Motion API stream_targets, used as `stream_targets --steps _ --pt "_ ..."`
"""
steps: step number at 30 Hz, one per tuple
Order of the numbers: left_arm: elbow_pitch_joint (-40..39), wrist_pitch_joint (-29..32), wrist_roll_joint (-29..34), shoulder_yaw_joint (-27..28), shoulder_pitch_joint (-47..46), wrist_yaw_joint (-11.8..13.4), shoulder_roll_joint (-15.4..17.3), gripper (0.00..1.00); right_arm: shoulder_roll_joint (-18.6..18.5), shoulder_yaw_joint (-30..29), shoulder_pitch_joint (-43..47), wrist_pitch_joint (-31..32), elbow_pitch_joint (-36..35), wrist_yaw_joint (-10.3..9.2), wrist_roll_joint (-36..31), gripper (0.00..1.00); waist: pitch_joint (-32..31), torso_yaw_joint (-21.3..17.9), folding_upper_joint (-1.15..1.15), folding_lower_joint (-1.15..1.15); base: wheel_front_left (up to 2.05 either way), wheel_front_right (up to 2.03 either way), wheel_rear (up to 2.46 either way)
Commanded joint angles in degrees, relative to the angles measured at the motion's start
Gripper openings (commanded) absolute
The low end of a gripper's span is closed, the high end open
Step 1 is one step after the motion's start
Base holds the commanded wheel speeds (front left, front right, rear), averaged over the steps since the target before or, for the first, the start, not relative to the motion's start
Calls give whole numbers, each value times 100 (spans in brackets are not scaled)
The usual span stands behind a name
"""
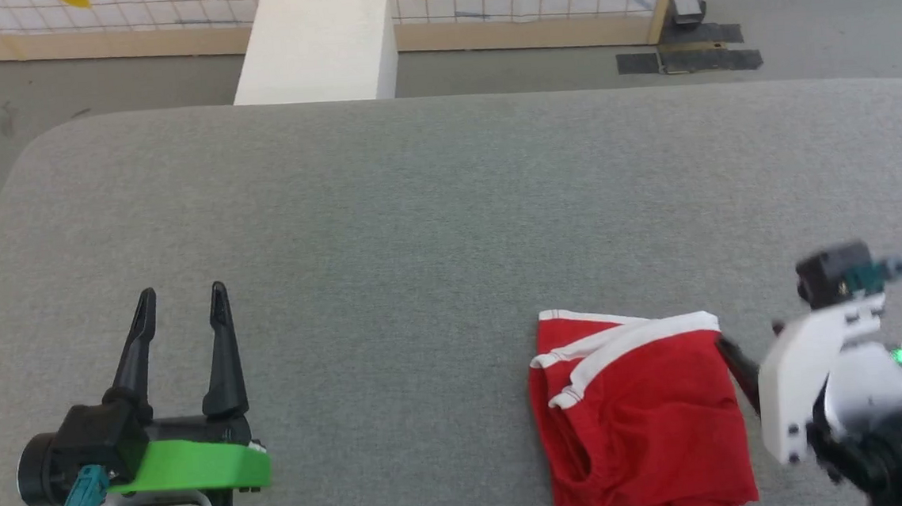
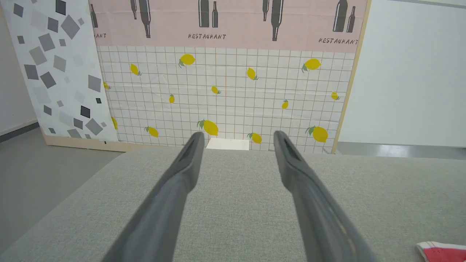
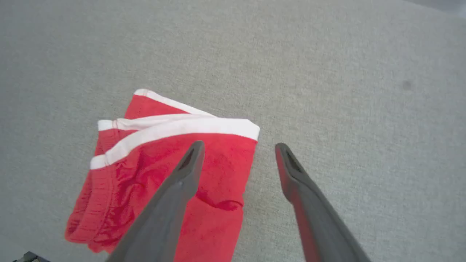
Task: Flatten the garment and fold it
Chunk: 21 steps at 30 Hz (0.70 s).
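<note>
While the garment lies folded at the near edge of the grey padded surface, long axis near-to-far, white band farthest, the right gripper gapes empty astride its right edge.

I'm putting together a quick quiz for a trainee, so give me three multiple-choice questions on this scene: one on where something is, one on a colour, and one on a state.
1. The garment lies on the grey surface: A) on the robot's left; B) on the robot's right; C) at the far edge.
2. Its edge band is: A) white; B) blue; C) yellow.
3. The right gripper has its jaws: A) shut on cloth; B) apart, gripping nothing; C) shut, empty.
Answers: B, it sits at the head view's lower right; A, a white strip runs along its far edge; B, the right wrist view shows a wide gap between them.
</note>
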Motion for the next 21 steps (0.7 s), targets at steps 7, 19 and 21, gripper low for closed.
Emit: stream_targets --steps 7,19,21 --pt "-58 -27 97 11 19 -49 -29 100 112 109 437 -197 651 -8 -196 100 124 -75 0 0 0 0 0" --pt "-39 -27 113 73 -8 -56 -23 100 -128 535 -41 -717 1812 -8 -205 0 170 -158 0 0 0 0 0" --pt "-79 -27 112 132 21 -41 -30 100 -249 661 -155 -735 1853 -8 -134 0 178 -305 0 0 0 0 0"
